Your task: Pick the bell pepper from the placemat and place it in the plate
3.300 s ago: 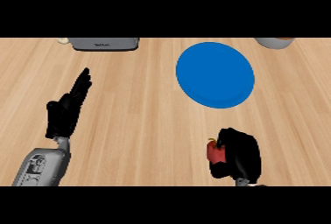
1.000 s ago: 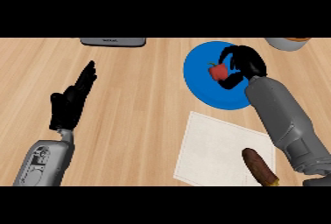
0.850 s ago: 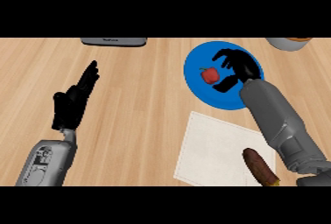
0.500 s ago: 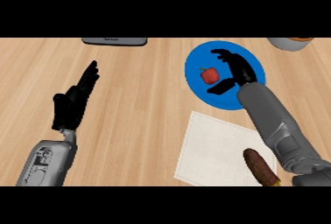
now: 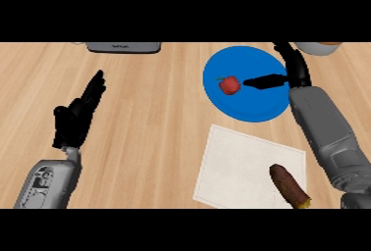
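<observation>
Right robot hand point(image 5: 290, 66): black, at the end of a grey forearm that comes up the right side of the head view; it sits over the right part of the plate, fingers spread and mostly straight, thumb pointing left toward the pepper, holding nothing. Bell pepper point(image 5: 229, 85): red with a small dark stem, lying on the plate just left of the right robot hand's thumb tip, apart from it with a sliver of blue showing between. Plate point(image 5: 243, 105): blue, round, flat on the counter, its right part under the right robot hand and forearm, its lower edge close to the placemat's upper corner. Placemat point(image 5: 235, 169): pale, square, turned at an angle, lying below the right robot hand and to the left of its forearm. Brown oblong item point(image 5: 289, 186): dark, tapered, with a yellowish tip at its lower end, lying on the placemat's lower right part, beside the right forearm. Left robot hand point(image 5: 78, 113): black, well to the left of the plate, fingers straight and together pointing up and slightly right, open and resting, touching no object. Counter point(image 5: 156, 122): light wood grain, carrying all of the above. Grey flat object point(image 5: 123, 47): at the top edge, up and right of the left robot hand, partly cut off. Pale round vessel point(image 5: 319, 47): at the top right corner, just beyond the right robot hand's fingertips, mostly cut off.
</observation>
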